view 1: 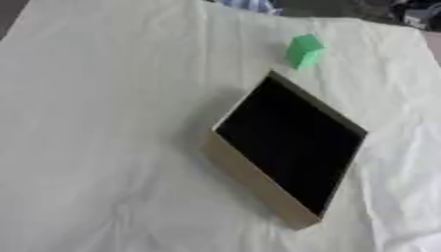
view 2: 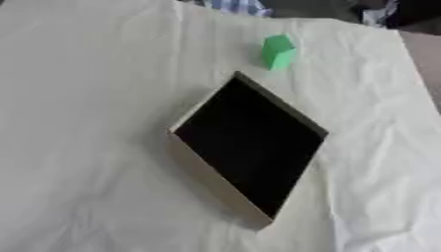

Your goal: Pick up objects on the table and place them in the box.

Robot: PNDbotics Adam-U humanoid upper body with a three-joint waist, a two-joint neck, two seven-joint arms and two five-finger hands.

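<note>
Neither the left hand nor the right hand is being shown in either eye view, so whether their fingers are wide, narrow or holding anything cannot be told. Places relative to a hand can therefore be given only against the near edge of the views, from which the arms would be expected to enter.

A bench (view 1: 103, 147) is being covered by a pale, wrinkled cloth (view 1: 95, 88). A shallow box (view 1: 258, 184) with tan walls and a dark interior is lying near the middle, turned cornerwise, with one corner pointing toward the near edge. Its open top is facing upward, presumably so that things can be lowered straight in. The interior is being seen only as a dark area; nothing can be made out inside it.

A single green block (view 2: 277, 50) is resting on the cloth beyond the far corner of the box, near it but not touching. It is judged to be standing clear so that fingers can close round it from either side.

The block is not yet in the box, and the task is judged to be at the reaching step. A reach past the box would be required; catching the far wall or dragging the cloth is being noted as the risk.
</note>
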